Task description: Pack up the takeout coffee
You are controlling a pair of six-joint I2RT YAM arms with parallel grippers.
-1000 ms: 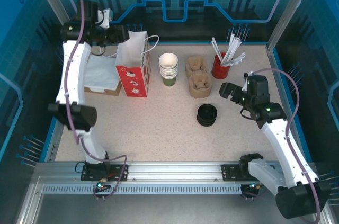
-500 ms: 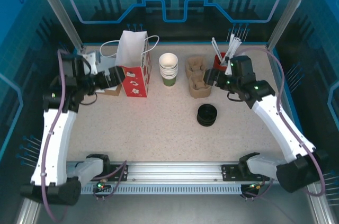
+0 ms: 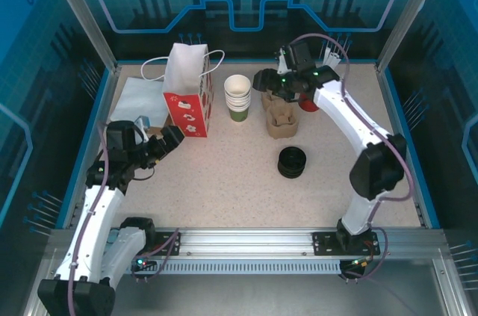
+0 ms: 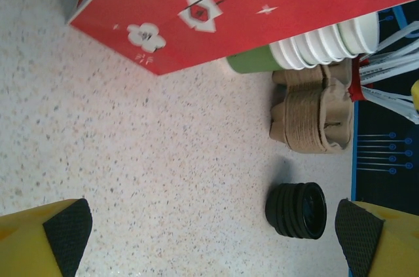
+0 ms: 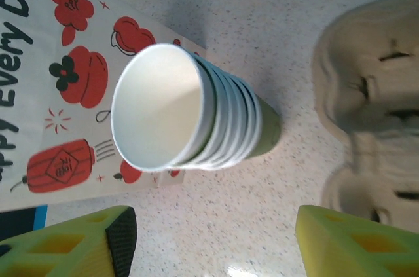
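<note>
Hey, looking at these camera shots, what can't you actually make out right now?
Inside of the paper bag: top view, its own walls block it.
Red straw holder: top view, mostly behind the right arm.
Cup carriers: right wrist view, cut off by the right edge.
Lid stack count: left wrist view, too small to tell.

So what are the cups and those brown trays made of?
Cups: probably paper, smooth white inside, thin rolled rims, green printed bottoms. Trays: looks like moulded paper pulp, rough, dull beige, with soft lumpy edges.
</note>
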